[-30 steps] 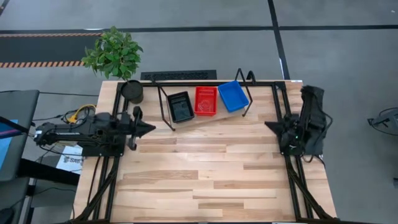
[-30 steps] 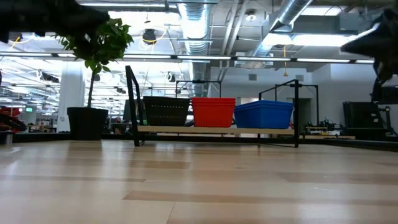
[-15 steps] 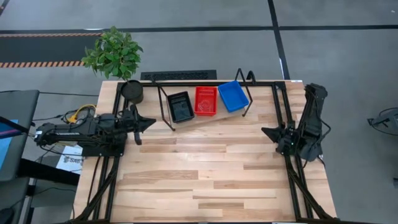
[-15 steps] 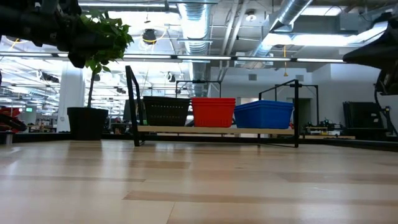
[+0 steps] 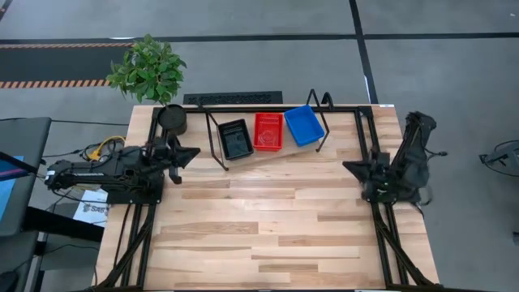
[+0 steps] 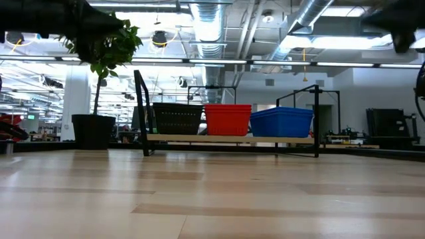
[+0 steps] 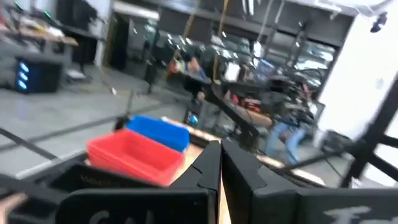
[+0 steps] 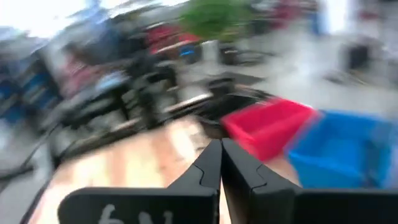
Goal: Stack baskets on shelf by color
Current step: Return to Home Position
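Note:
On the shelf [image 6: 232,138] at the table's far edge stand a black basket [image 5: 235,138], a red basket [image 5: 268,130] and a blue basket [image 5: 304,125], side by side on their bottoms; the blue one is turned askew. The low view shows them in the same row: black basket [image 6: 178,118], red basket [image 6: 228,119], blue basket [image 6: 281,122]. My left gripper [image 5: 195,152] is shut and hovers at the table's left edge, pointing toward the table's right. My right gripper [image 5: 347,166] is shut, hovers at the right edge and points toward the left. Neither holds anything.
A potted plant [image 5: 150,69] stands at the far left corner, its black pot [image 5: 172,119] beside the shelf's left wire loop [image 5: 212,138]. The bare wooden tabletop [image 5: 268,219] stretches between the two arms and toward the near edge.
My right gripper has risen and rolled about its own line, while that arm has swung out toward the table's right edge. My left gripper has turned its tip a little toward the far edge and rolled. The baskets have kept still.

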Motion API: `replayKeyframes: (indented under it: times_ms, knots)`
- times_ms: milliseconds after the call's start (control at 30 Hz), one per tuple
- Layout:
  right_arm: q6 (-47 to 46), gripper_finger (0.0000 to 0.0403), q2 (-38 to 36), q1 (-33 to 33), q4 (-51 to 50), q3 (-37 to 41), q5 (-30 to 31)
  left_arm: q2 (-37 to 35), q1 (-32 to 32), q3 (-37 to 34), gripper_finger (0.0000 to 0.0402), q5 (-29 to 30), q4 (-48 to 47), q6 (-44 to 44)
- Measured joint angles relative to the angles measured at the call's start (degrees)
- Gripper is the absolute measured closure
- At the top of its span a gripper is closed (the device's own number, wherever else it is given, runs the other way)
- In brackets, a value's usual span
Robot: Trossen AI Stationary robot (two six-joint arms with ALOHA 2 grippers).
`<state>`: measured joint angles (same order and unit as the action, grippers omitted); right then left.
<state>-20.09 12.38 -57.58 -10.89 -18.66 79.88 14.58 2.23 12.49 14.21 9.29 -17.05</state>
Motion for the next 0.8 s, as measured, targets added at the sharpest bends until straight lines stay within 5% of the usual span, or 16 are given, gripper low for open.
replayKeyframes:
  times_ms: [100, 167, 233, 267, 467, 633, 800]
  knots:
    - [19.3, 0.0372, -0.1, 2.3, 12.4, -1.7, -15.9, 0.0, 0.0, 0.0, 0.0401, 3.6, 2.5, 2.0]
    - [31.9, 0.0372, -0.6, 4.2, 20.1, -1.7, -32.5, 0.0, 0.0, 0.0, 0.0401, 6.2, 2.8, 2.8]
    - [38.5, 0.037, -1.4, 6.1, 21.6, -1.7, -47.6, 0.0, 0.0, 0.0, 0.0401, 7.1, 2.3, 2.8]
    - [39.0, 0.037, -1.8, 6.9, 21.0, -1.7, -50.6, 0.0, 0.0, 0.0, 0.0401, 7.0, 1.6, 2.5]
    - [29.2, 0.0372, -4.3, 12.7, 15.4, 2.5, -43.7, -0.2, 0.3, 0.0, 0.0401, 4.5, -5.1, 2.1]
    - [28.5, 0.037, -12.4, 16.5, 11.2, 4.9, -48.3, -4.5, 3.9, 0.0, 0.0401, 5.6, -11.0, 0.1]
    - [26.7, 0.037, -12.1, 18.9, 7.1, 5.8, -54.3, -9.5, 5.8, -0.5, 0.0401, 5.6, -17.0, -0.1]
